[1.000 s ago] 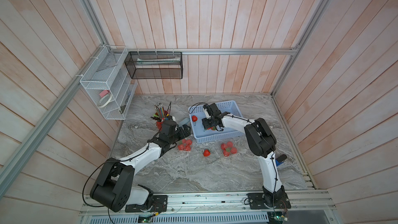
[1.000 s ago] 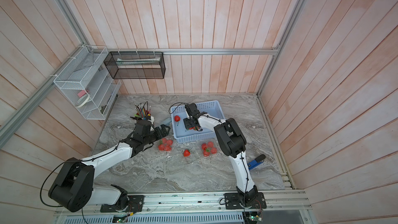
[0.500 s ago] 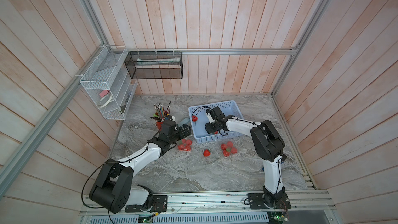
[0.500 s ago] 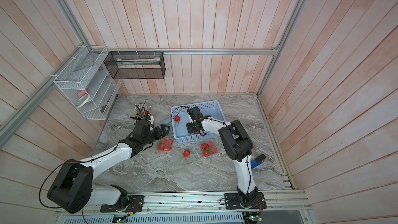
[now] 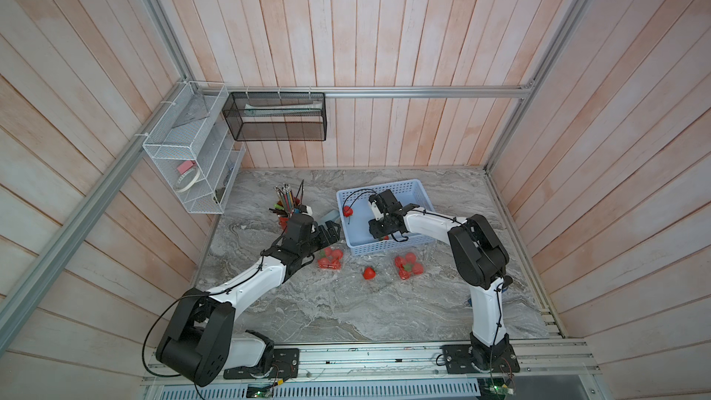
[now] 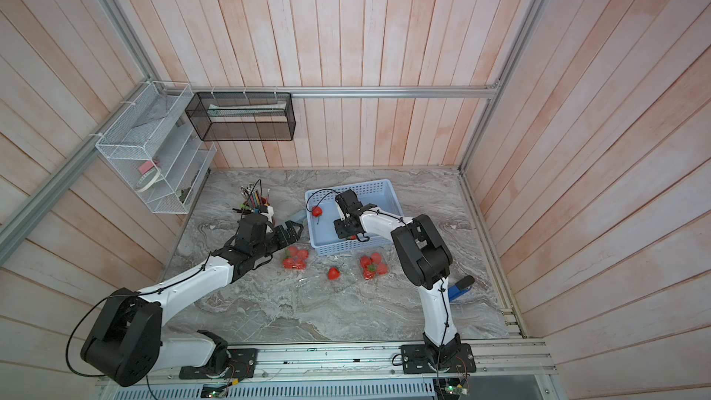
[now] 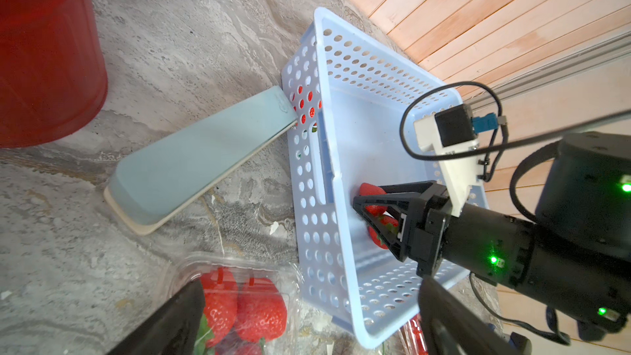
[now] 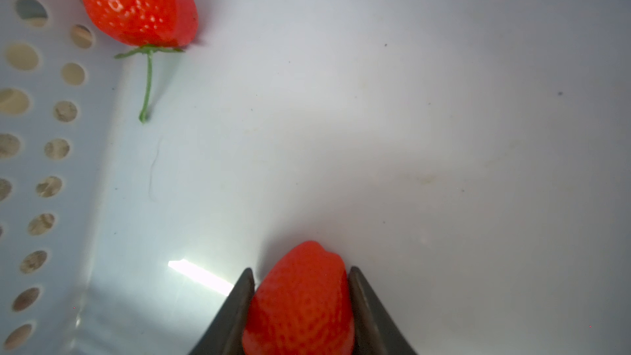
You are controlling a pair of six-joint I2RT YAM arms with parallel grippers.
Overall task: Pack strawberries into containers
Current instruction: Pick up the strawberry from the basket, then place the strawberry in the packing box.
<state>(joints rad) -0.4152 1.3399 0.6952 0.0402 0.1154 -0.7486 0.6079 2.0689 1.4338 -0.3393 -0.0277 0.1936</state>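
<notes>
Lengthwise in right claw [image 8: 301, 269], strawberry [image 8: 300, 305] tip-outward

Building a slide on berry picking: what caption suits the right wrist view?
Right end effector pinches a strawberry on the blue basket floor; a stemmed strawberry lies beside its perforated wall.

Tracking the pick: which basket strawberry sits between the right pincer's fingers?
The strawberry on open floor, within the right pincer; the long-stemmed strawberry lies by the basket wall.
</notes>
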